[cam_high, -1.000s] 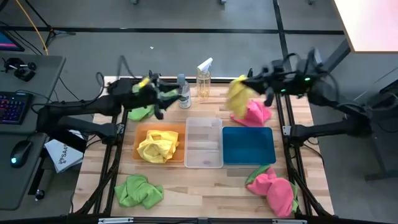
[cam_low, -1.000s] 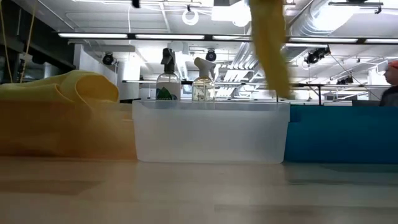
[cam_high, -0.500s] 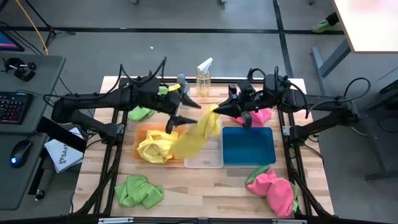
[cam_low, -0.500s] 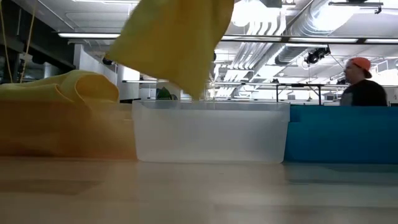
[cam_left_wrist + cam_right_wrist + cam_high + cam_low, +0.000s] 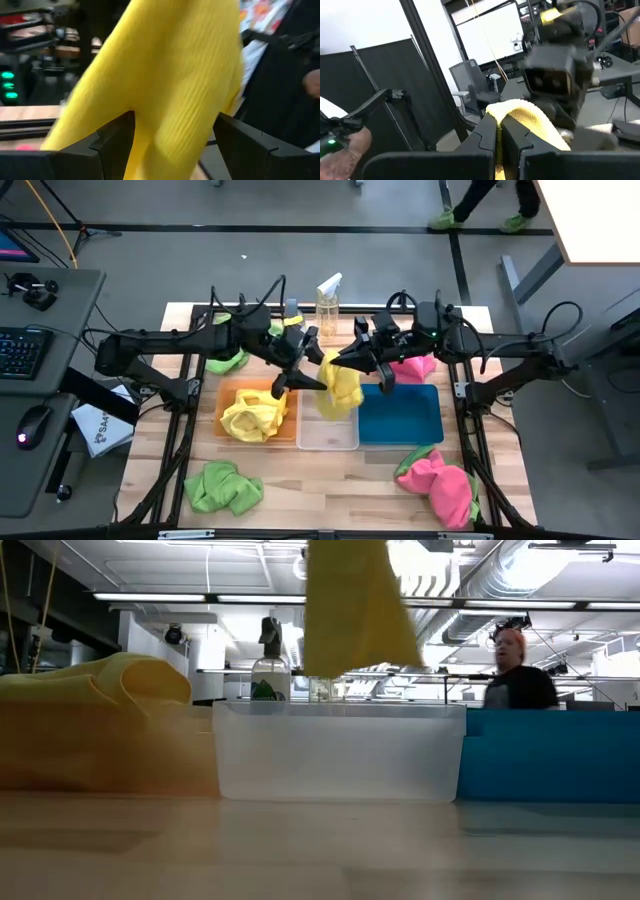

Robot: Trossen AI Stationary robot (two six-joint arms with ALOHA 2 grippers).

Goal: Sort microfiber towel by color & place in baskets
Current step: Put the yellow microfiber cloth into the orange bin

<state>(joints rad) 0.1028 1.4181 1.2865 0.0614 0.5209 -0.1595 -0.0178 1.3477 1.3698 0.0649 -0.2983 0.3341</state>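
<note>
A handover, I'd judge: the right hand (image 5: 345,363) is pinched shut on a ribbed, floppy yellow towel (image 5: 343,387) dangling over the clear bin (image 5: 327,438) mid-table. The left hand (image 5: 300,370), fingers spread, straddles it. Next it should close, then carry to the translucent orange bin (image 5: 228,395).

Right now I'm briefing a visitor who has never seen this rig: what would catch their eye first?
The yellow towel hanging in mid-air over the clear bin, pinched by the right gripper, with the open left gripper at its other side. Next, another yellow towel heaped in the orange bin, the teal bin beside the clear one, and loose green and pink towels at the table's near edge.
</note>
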